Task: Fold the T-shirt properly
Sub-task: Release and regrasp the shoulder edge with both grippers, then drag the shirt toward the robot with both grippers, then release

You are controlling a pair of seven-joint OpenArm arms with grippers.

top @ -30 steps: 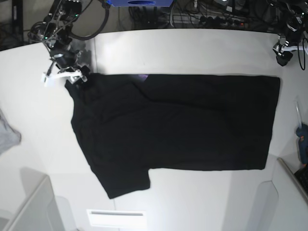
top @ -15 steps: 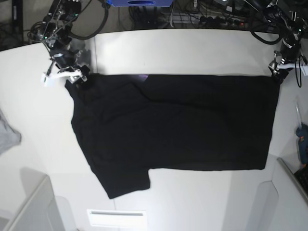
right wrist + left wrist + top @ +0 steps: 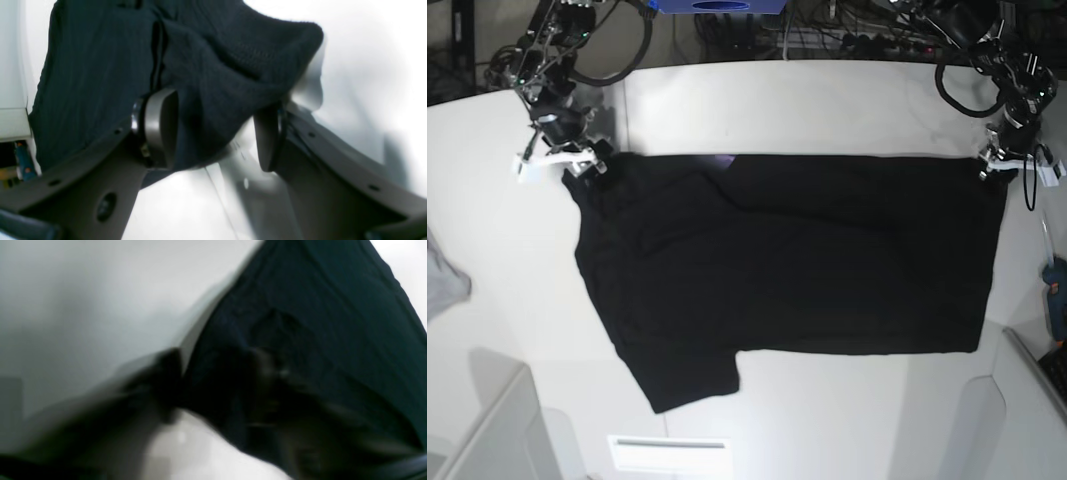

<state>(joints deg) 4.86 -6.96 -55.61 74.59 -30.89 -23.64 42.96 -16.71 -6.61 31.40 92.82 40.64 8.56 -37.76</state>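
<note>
The T-shirt (image 3: 787,255) was black, plain side up, and lay flat on the white table, one sleeve extending toward the near edge.

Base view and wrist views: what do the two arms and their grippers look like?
Both arms are black, draped in looping black cables. The right gripper and left gripper have white parts. Close up, the right gripper's fingers are dark grey with rounded pads and screw holes.
</note>
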